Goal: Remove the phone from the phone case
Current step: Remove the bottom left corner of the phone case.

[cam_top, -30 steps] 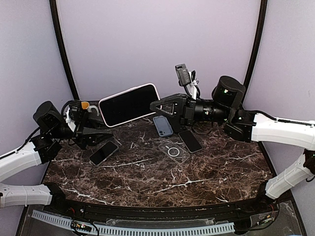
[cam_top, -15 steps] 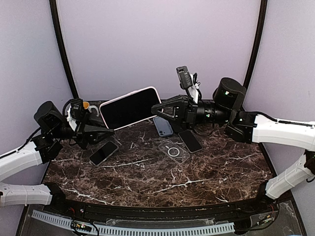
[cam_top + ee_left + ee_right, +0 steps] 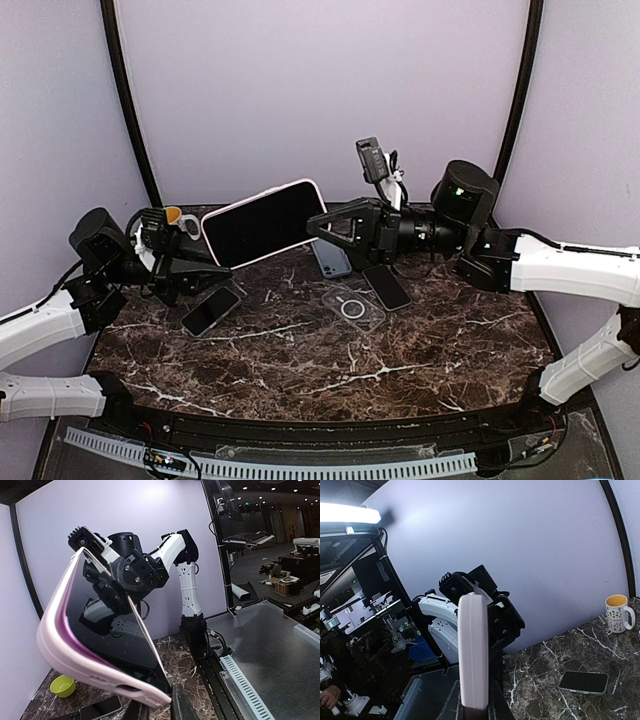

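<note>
A phone in a pink phone case hangs tilted above the back of the marble table, held between both arms. My right gripper is shut on its right end; in the right wrist view the case stands edge-on between my fingers. My left gripper grips the lower left corner. The left wrist view shows the pink case bowed away from the dark phone screen, with my jaws closed around the corner.
On the table lie a dark phone, a blue case, a black phone and a clear case. A mug stands at the back left. A green bowl shows in the left wrist view.
My left gripper has narrowed onto the case's lower left corner. The cased phone has sunk slightly. The right gripper keeps its hold.
</note>
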{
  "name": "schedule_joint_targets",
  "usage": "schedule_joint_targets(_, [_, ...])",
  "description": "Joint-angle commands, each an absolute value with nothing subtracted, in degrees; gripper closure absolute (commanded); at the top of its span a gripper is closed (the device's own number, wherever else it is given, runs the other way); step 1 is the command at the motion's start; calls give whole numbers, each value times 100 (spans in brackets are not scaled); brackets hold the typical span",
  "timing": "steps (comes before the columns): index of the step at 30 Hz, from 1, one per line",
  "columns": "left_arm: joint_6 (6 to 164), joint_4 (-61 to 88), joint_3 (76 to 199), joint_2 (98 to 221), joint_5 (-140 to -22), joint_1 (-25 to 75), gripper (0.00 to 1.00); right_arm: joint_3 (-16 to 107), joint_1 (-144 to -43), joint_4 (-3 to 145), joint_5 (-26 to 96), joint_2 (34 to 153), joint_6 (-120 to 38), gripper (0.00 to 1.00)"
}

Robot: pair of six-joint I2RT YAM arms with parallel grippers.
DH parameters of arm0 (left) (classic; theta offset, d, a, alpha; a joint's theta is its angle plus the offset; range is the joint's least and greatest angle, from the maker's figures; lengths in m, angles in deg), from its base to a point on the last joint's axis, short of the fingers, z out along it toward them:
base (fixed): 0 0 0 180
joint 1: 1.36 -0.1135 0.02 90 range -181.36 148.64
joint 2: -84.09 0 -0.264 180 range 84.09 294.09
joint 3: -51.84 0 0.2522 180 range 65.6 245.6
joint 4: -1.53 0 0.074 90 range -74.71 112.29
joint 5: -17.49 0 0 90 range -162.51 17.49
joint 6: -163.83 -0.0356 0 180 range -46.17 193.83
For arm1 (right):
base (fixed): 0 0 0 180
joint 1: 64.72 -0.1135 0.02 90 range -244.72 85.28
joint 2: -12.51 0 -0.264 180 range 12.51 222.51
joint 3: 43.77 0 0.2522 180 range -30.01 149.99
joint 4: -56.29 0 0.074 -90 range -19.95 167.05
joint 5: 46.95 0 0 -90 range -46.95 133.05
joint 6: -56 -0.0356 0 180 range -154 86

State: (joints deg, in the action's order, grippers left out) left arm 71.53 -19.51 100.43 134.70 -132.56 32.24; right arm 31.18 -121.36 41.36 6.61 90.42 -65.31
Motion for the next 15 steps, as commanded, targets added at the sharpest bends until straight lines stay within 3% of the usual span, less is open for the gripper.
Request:
schedule_joint_targets(1, [6578, -1912, 9933, 13213, -13390, 3244, 87, 3319, -12155, 3678, 525, 9038, -7218, 100])
schedule_joint_targets(15, [6139, -1629, 9909, 13096, -13321, 3329, 88, 3236, -12221, 3831, 0, 9068, -7583, 100])
